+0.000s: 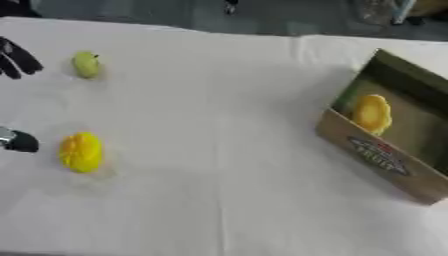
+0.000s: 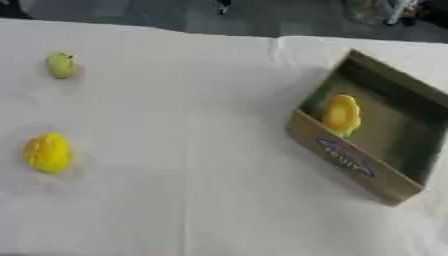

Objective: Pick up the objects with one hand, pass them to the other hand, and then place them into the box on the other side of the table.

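Observation:
A small yellow-green fruit (image 1: 86, 65) lies at the far left of the white table. Nearer on the left lies a bright yellow object (image 1: 80, 152). A third yellow object (image 2: 341, 115) rests inside the cardboard box (image 1: 376, 156) on the right, which stands askew with its printed wall toward me. My left hand (image 1: 17, 60) shows only at the left edge of the left eye view: black fingers spread beside the yellow-green fruit and a dark tip (image 1: 21, 142) just left of the yellow object, apart from both. It holds nothing. My right hand is out of sight.
A white cloth (image 2: 192, 150) covers the table, with a fold line down its middle. Dark floor and some feet show past the far edge.

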Controlling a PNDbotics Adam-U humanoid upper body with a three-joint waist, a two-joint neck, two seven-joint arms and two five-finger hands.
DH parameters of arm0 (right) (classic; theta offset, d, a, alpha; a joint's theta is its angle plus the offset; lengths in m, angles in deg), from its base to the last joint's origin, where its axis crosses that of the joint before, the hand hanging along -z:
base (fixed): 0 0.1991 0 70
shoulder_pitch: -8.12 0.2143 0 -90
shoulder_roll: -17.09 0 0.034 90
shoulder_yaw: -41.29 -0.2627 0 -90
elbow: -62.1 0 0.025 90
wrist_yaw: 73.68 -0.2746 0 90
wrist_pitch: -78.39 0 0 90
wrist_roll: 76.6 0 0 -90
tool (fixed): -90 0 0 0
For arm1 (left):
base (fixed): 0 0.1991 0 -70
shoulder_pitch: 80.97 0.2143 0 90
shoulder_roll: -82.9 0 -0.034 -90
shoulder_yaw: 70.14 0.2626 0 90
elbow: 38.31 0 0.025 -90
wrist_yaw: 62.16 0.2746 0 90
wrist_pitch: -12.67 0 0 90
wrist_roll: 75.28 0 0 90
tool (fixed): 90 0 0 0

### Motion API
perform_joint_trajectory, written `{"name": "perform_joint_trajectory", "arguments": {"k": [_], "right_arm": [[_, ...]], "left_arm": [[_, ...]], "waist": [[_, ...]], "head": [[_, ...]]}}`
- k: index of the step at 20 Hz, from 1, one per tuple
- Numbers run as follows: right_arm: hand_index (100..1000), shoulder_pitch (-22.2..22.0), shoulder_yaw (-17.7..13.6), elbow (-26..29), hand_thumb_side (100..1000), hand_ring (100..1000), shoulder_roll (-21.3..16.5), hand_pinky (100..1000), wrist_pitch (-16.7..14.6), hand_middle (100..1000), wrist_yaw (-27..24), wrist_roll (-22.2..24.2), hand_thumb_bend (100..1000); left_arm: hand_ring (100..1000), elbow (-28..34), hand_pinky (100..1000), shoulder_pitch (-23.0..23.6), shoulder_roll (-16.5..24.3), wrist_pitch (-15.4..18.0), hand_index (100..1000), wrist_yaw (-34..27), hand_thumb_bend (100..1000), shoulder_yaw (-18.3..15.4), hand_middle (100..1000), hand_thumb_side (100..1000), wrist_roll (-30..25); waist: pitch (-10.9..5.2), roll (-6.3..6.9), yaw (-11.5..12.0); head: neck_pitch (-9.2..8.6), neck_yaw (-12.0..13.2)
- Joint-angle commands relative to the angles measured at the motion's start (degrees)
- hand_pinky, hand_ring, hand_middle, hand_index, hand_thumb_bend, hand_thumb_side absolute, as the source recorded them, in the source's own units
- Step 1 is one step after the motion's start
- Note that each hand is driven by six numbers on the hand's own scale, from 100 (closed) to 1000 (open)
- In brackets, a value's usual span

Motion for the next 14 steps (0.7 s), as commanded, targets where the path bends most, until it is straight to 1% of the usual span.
{"name": "perform_joint_trajectory", "arguments": {"k": [1,4,8,11,14], "right_arm": [[825,0.50,-0.32,1.26,274,805,-1.51,860,0.50,741,-0.01,-0.34,419],[824,0.39,-0.24,1.54,275,804,-1.46,860,0.73,741,-0.09,-0.57,418],[824,0.30,-0.10,1.62,268,804,-1.22,860,0.93,740,-0.15,-0.57,417],[825,0.20,-0.06,1.57,280,804,-0.82,861,0.99,741,-0.31,-0.35,429],[824,-0.12,-0.20,1.41,283,803,-0.45,861,0.97,740,-0.57,-0.25,427]], "left_arm": [[750,-0.70,806,-1.81,0.30,-0.60,817,1.02,809,1.05,722,349,-1.19],[747,-2.00,802,-2.98,-0.90,-1.25,813,1.42,796,2.67,720,351,-1.43],[758,-4.02,797,-4.45,-2.56,-1.54,804,2.30,789,5.07,749,342,-2.50],[759,-6.14,797,-5.46,-4.09,-1.30,806,3.50,794,6.70,755,350,-3.64],[787,-9.58,814,-6.60,-6.76,-0.19,810,6.36,805,7.88,775,353,-4.81]], "waist": [[-1.09,1.03,-0.08],[-1.07,0.99,-0.19],[-1.05,0.99,-0.35],[-1.02,0.99,-0.43],[-1.03,0.93,-0.51]], "head": [[-0.60,0.25],[-0.55,0.23],[-0.59,0.56],[-0.47,0.66],[-0.09,0.92]]}}
